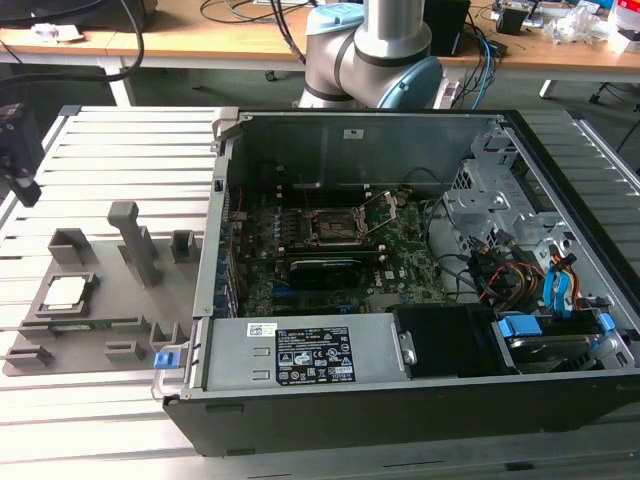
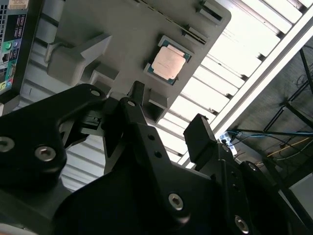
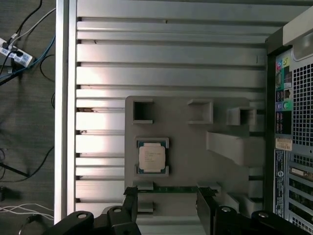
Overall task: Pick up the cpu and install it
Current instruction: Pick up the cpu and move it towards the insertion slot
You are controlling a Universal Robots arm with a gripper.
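The cpu (image 1: 65, 291) is a small silver-topped square chip lying flat in a pocket of the grey fixture tray (image 1: 120, 320), at the exterior view's left. Both wrist views look down on the cpu (image 2: 167, 65) (image 3: 152, 156) in its pocket. My gripper (image 3: 167, 203) (image 2: 167, 121) hovers above the tray, a short way off the chip. It is open, with two black fingers (image 3: 131, 201) spread wide and nothing between them. In the exterior view a black part of the gripper (image 1: 18, 150) hangs over the table's left edge. The motherboard socket (image 1: 335, 228) sits inside the computer case.
The open computer case (image 1: 420, 400) stands on the slatted metal table (image 1: 110, 130), right beside the tray. A thin green memory stick (image 3: 168, 188) lies in the tray next to the chip. A tall grey post (image 1: 135, 240) rises from the tray. Cables lie on the floor (image 3: 19, 54).
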